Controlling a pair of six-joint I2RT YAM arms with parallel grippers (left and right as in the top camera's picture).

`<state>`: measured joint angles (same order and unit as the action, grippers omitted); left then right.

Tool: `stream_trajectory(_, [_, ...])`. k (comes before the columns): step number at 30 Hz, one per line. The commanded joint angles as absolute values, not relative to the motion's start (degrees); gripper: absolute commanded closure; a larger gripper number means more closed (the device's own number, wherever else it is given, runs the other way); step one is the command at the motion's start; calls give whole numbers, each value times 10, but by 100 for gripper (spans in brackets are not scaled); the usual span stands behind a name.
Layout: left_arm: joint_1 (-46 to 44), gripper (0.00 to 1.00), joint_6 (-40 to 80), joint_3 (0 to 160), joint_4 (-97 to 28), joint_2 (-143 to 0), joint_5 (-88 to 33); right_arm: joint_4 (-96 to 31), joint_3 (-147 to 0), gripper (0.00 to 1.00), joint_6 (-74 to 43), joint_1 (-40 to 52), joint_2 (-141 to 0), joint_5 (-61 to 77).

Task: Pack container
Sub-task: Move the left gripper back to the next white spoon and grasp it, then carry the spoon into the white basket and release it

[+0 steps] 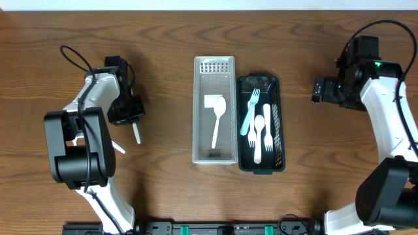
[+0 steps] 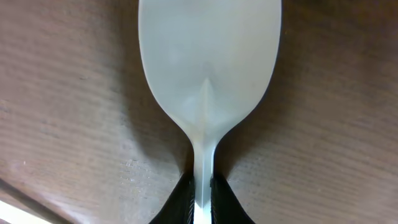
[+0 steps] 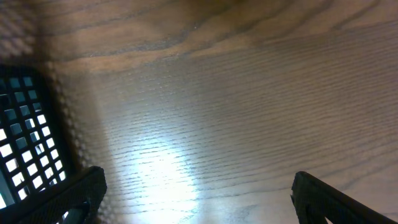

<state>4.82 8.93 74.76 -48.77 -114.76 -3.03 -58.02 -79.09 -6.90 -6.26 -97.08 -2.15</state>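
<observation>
**Spoon gripped at the left, packing only begun**

Overhead: a clear tray [image 1: 196, 111] is seen at the middle of the bench [image 1: 163, 39], with a black basket [image 1: 240, 130] touching its right side. One packed spoon [image 1: 217, 114] lies lengthwise in the tray. A teal fork [image 1: 250, 111] and a few white pieces [image 1: 258, 138] are seen in the basket. Well to the left, another spoon [image 1: 136, 134] is held low over bare wood by the left pincer [image 1: 130, 119]. The right pincer [image 1: 317, 90] is parked beyond the basket, apart from it. The task is judged to be at an early stage: one piece is packed, one is in hand, and several are left. Which box is the one to be filled cannot be told for certain.

Left wrist: the left pincer [image 2: 202, 200] is clenched on the spoon's [image 2: 208, 62] thin handle, bowl pointing away, just above the bench [image 2: 56, 112].

Right wrist: the right pincer [image 3: 199, 193] is spread wide and nothing is held. A corner of the basket [image 3: 18, 137] is seen at the left; nothing blocks the path.
</observation>
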Motion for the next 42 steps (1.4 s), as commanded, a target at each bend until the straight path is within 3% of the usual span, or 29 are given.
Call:
stream_trajectory(1, [29, 94, 72, 771, -513, -1110, -26, -581, -790, 2, -61, -68, -968, -21])
stream_trajectory(7, [-61, 95, 71, 849, -587, -997, -26, -581, -790, 2, -61, -68, -968, -21])
stream_trajectory(12, [-188, 94, 77, 900, -601, -931, -26, -580, -790, 1, -61, -68, -968, -21])
stream_trajectory(20, [-347, 94, 122, 900, -544, -968, -26, -580, -790, 1, -61, -75, -968, -22])
stream_trajectory(33, [-357, 94, 130, 900, -510, -1136, -26, -586, -790, 1, -61, -85, -968, -21])
stream_trajectory(34, [-357, 92, 130, 900, -510, -1138, -26, -585, -790, 1, -61, -86, -968, -21])
stream_trajectory(37, [-354, 67, 127, 900, -510, -1134, -22, -585, -790, 1, -61, -87, -968, -21])
stream_trajectory(42, [-331, 55, 125, 900, -522, -1097, -20, -586, -790, 1, -61, -87, -968, -21])
